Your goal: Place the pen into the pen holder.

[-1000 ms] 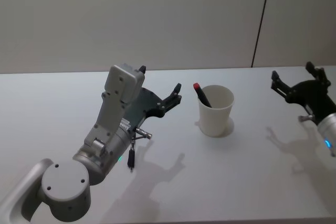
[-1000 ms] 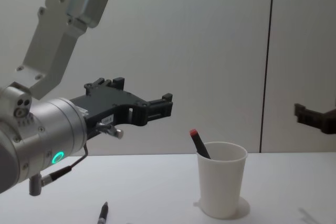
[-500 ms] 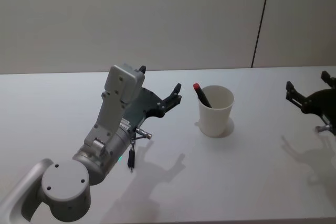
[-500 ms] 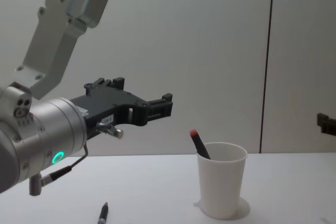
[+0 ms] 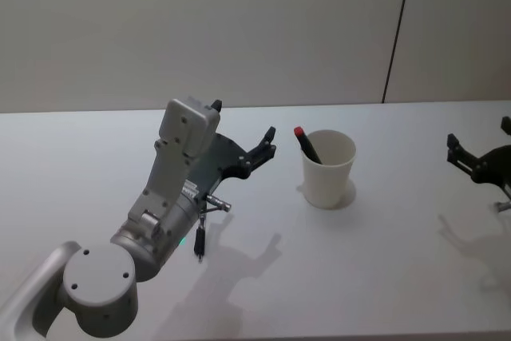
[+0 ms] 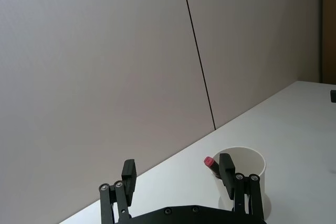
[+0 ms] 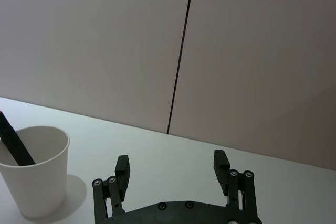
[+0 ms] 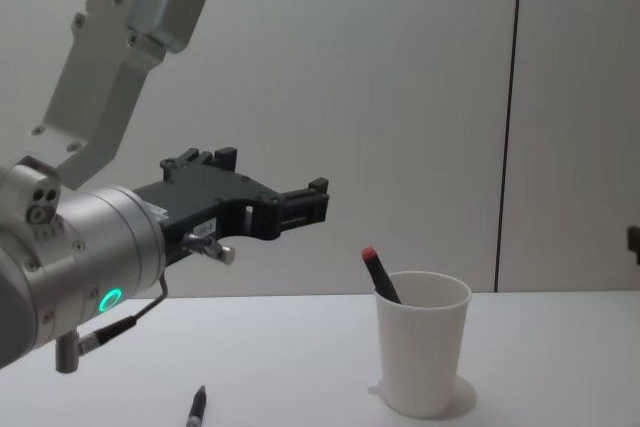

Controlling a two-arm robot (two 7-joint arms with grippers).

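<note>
– White paper pen holder (image 5: 327,170): where is it?
– Upright on the surface (image 5: 383,269), toward the far edge and right of the middle. It tapers, wider at the top, with a rolled rim.
– Pen?
– The pen (image 5: 306,144) is inside it. Dark barrel, red cap. It leans on the rim on the side facing the surface's left edge, and the cap pokes out above the rim.
– Anything else down there?
– A second pen (image 5: 199,243), dark, lies flat left of the middle, nearer the near edge than the holder. It is partly under the left arm and well apart from the holder.
– Left gripper?
– The left gripper (image 5: 243,121) hangs above the surface, left of the holder, and points toward it with a gap between them. Fingers (image 6: 128,174) are spread wide with nothing between them.
– Right gripper?
– The right gripper (image 5: 479,137) is at the right edge of the surface, well apart from the holder. Its fingers (image 7: 220,161) are also spread and it is empty.
– Background?
– A plain wall (image 5: 200,29) with one dark vertical seam stands behind the far edge.
</note>
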